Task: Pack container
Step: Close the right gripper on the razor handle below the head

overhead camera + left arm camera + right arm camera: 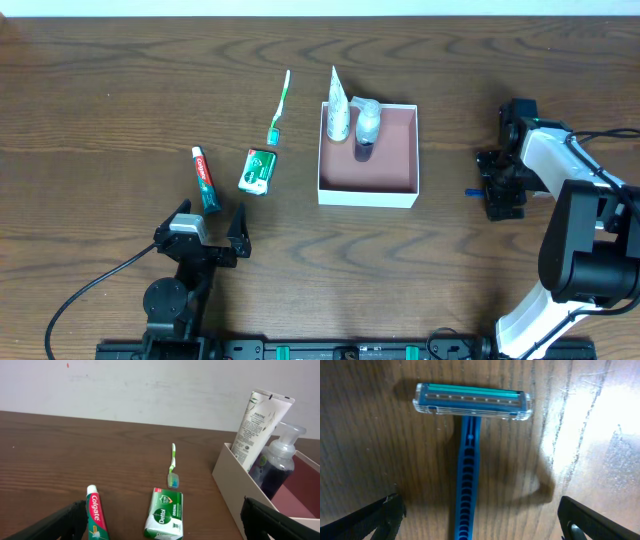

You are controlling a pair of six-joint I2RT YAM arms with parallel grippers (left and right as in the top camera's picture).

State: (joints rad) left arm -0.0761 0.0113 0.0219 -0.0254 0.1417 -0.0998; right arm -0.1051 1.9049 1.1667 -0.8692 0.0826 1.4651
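Note:
The container (392,152), a square white box with a reddish-brown inside, sits right of centre and also shows in the left wrist view (234,491). A white tube (337,105) and a clear pump bottle (366,128) stand in its far left corner. A toothbrush (280,104), a Colgate toothpaste tube (206,178) and a green Dettol packet (258,171) lie on the table to its left. My left gripper (210,236) is open and empty, near the front edge in front of them. My right gripper (503,192) is open, low over a blue razor (468,465), one finger on each side of the handle.
The wooden table (120,90) carries everything. The razor's tip (467,192) pokes out left of the right gripper, to the right of the container. A cable (90,290) runs from the left arm at the front left.

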